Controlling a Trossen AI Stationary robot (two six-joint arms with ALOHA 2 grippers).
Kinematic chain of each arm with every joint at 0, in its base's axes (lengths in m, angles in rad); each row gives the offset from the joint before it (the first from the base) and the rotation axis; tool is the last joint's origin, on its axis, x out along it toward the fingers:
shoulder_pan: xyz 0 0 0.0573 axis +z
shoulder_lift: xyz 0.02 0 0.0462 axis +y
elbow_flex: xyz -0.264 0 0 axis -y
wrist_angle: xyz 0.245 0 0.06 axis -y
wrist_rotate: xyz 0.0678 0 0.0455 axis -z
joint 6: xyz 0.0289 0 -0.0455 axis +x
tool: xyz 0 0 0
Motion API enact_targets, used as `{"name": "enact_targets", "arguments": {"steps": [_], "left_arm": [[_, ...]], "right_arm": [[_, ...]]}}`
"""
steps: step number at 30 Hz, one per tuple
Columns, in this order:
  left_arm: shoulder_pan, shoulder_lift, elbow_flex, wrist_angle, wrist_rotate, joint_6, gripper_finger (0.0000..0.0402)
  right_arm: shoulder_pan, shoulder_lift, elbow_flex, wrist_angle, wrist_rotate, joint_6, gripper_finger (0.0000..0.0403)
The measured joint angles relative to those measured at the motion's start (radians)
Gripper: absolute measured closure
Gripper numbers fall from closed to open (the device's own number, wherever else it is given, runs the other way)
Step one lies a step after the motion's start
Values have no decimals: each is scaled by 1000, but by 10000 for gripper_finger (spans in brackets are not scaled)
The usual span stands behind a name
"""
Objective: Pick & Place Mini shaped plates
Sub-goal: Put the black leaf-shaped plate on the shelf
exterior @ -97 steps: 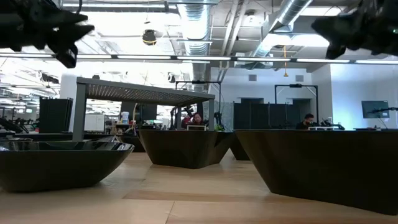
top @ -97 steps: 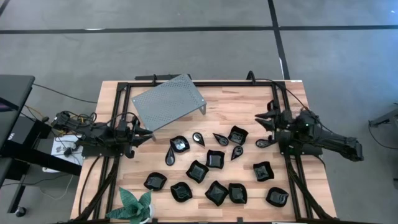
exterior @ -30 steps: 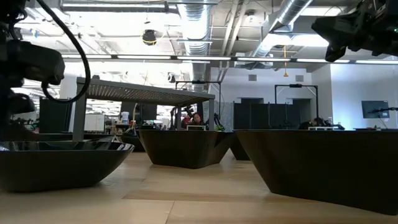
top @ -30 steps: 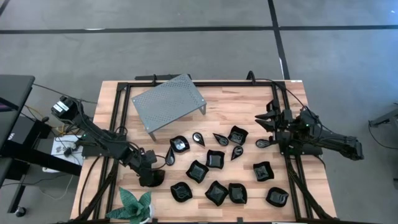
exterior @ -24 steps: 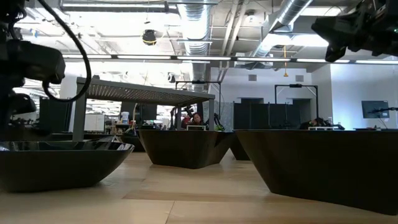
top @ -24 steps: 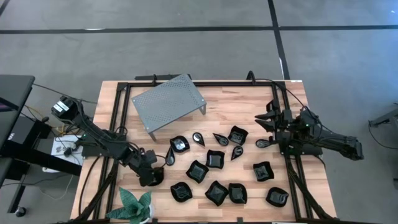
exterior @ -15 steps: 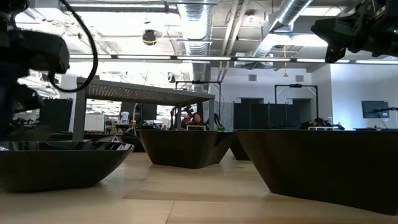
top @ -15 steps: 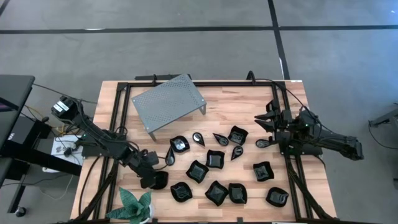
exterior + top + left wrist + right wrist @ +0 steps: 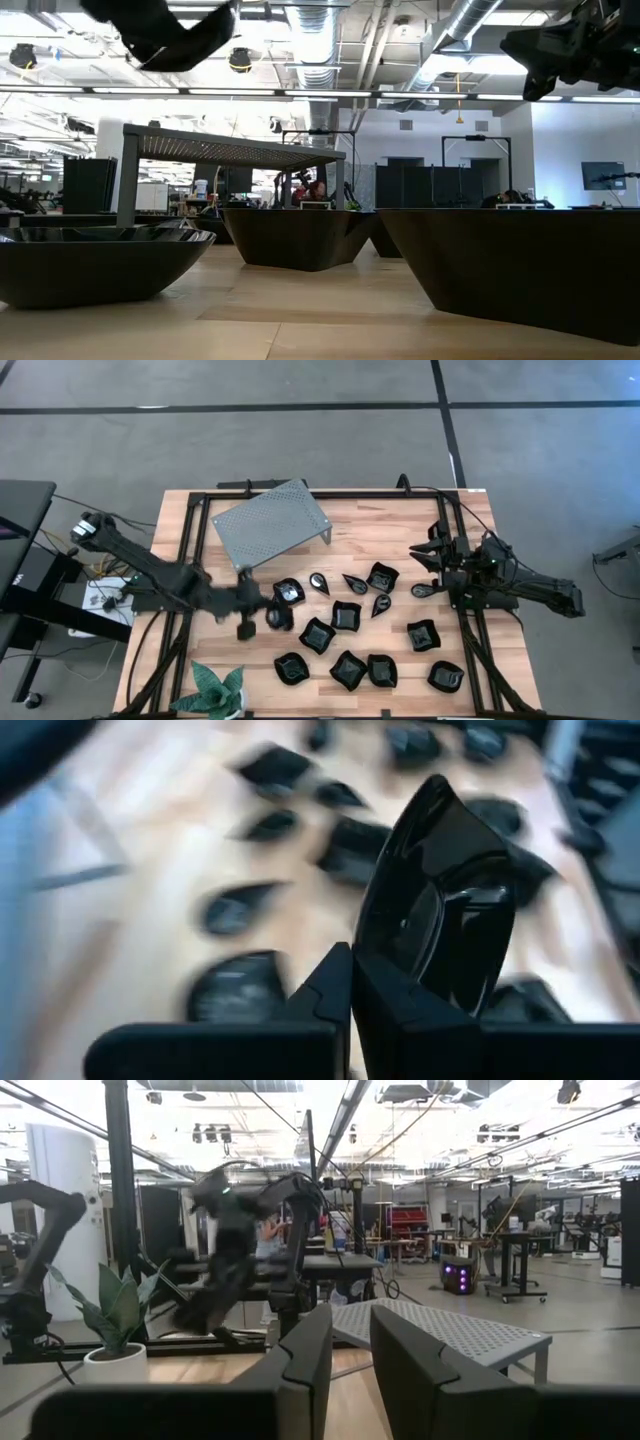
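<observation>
High view: the left gripper [image 9: 262,610] is over the table's left half near the grey stand [image 9: 272,525]; the right gripper [image 9: 432,556] waits at the right edge. Left wrist view: fingers pinched on a black plate's [image 9: 440,905] rim, plate on edge. Right wrist view: fingers [image 9: 310,1352] narrowly parted, empty

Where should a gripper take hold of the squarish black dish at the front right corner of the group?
Pinch the raised rim of the squarish dish from above, one finger inside and one outside. It lies flat and shallow. Its outer edge, facing the table's bare wood, looks freest; neighbours crowd the other side.
</observation>
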Motion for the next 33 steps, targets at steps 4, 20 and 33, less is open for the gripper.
{"name": "enact_targets", "arguments": {"steps": [4,20,33], "left_arm": [[124,-150,14,-156,-15,-81,396],[507,-390,-77,-464,5,-234,395],[674,-383,-97,-502,83,-204,395]], "right_arm": [[0,0,0,-1,0,0,335],[0,0,0,-4,0,2,336],[0,0,0,-4,0,1,336]]}}
